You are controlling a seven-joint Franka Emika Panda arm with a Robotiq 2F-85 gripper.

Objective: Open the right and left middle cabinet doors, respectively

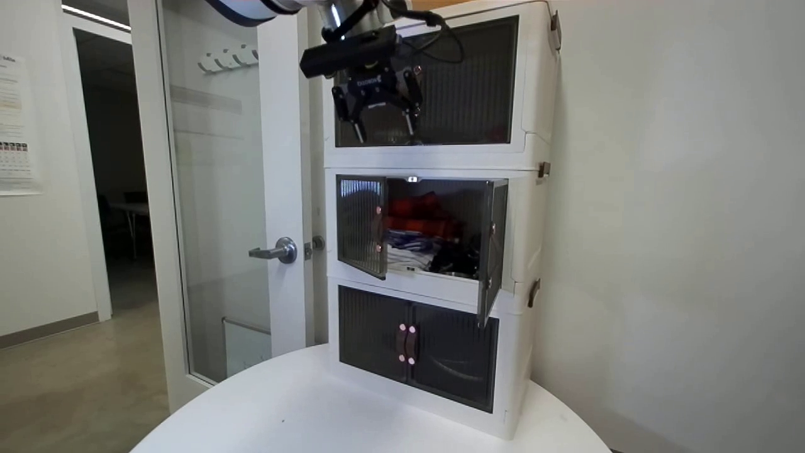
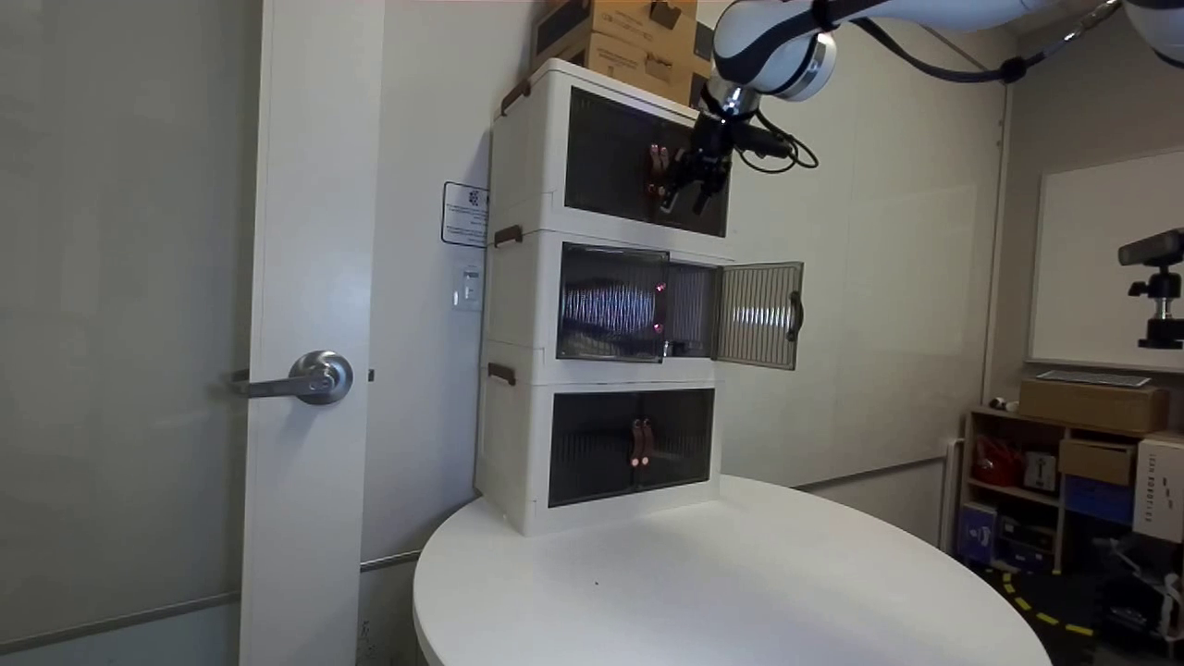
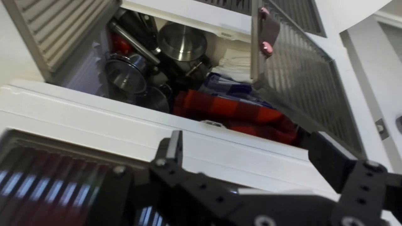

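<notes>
On the middle level of the cabinet [image 1: 434, 288], the right door [image 1: 494, 251] is swung wide and the left door [image 1: 361, 223] stands partly open, so the task appears all but done. What may remain is a further pull on the left door; the tool [image 1: 386, 129], spread apart and holding nothing, hangs higher up in front of the top level, touching neither door.

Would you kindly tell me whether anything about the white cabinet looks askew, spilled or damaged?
The right middle door is swung wide while the left middle door is only partly open, so the pair looks lopsided. That probably comes from the opening task, not a fault; I see nothing spilled or damaged.
</notes>
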